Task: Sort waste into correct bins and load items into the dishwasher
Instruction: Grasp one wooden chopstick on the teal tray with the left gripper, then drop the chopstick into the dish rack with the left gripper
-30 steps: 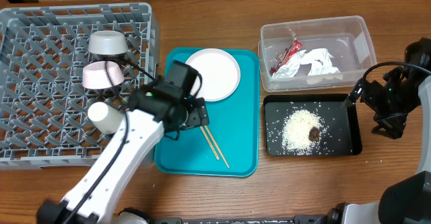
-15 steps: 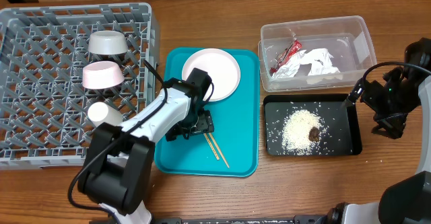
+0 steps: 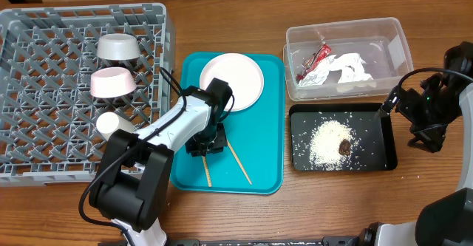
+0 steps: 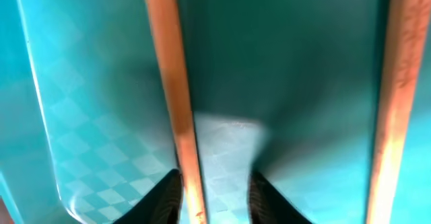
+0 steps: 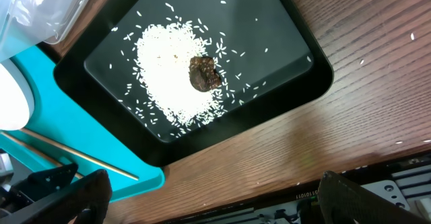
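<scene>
Now: two chopsticks (image 3: pixel 238 161) lie splayed on teal tray (image 3: pixel 266 128). Your left gripper (image 4: pixel 215 192) straddles one, not yet pinching (gap one side). Your right gripper (image 5: pixel 215 198) is spread wide, empty. Chopsticks likely thin, light, stiff, roll-prone: take yours mid-length.

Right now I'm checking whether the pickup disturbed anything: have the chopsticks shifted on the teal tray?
Yes. One chopstick has swung left, toward the left edge of the teal tray; the other chopstick lies where it did, below the white plate.
</scene>
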You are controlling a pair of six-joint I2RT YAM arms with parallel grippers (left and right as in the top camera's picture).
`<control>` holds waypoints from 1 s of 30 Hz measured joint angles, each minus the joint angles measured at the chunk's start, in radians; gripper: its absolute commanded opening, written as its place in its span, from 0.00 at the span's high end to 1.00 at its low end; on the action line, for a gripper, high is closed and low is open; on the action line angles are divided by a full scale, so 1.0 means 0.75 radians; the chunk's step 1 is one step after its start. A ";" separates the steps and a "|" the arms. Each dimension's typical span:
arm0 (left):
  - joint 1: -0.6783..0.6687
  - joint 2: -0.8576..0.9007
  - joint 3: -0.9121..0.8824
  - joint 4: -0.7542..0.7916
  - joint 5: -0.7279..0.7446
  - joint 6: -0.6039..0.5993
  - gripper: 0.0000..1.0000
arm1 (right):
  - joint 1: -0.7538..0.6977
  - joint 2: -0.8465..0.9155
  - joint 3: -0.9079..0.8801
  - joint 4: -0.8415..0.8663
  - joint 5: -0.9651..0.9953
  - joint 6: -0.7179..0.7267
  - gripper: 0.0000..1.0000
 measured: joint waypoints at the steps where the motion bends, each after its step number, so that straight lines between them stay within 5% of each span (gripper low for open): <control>1: 0.000 0.001 0.000 -0.003 0.000 0.000 0.73 | 0.000 0.000 0.000 -0.001 -0.001 0.000 0.00; 17: 0.000 0.001 -0.026 -0.002 0.001 -0.001 0.71 | 0.000 0.000 0.000 -0.002 -0.001 -0.001 0.00; 22: 0.000 -0.025 -0.064 0.042 0.007 -0.001 0.90 | 0.000 0.000 0.000 -0.003 -0.001 0.000 0.00; 30: 0.001 -0.027 -0.053 0.021 0.002 0.006 0.96 | 0.000 0.000 0.000 -0.002 -0.001 -0.001 0.00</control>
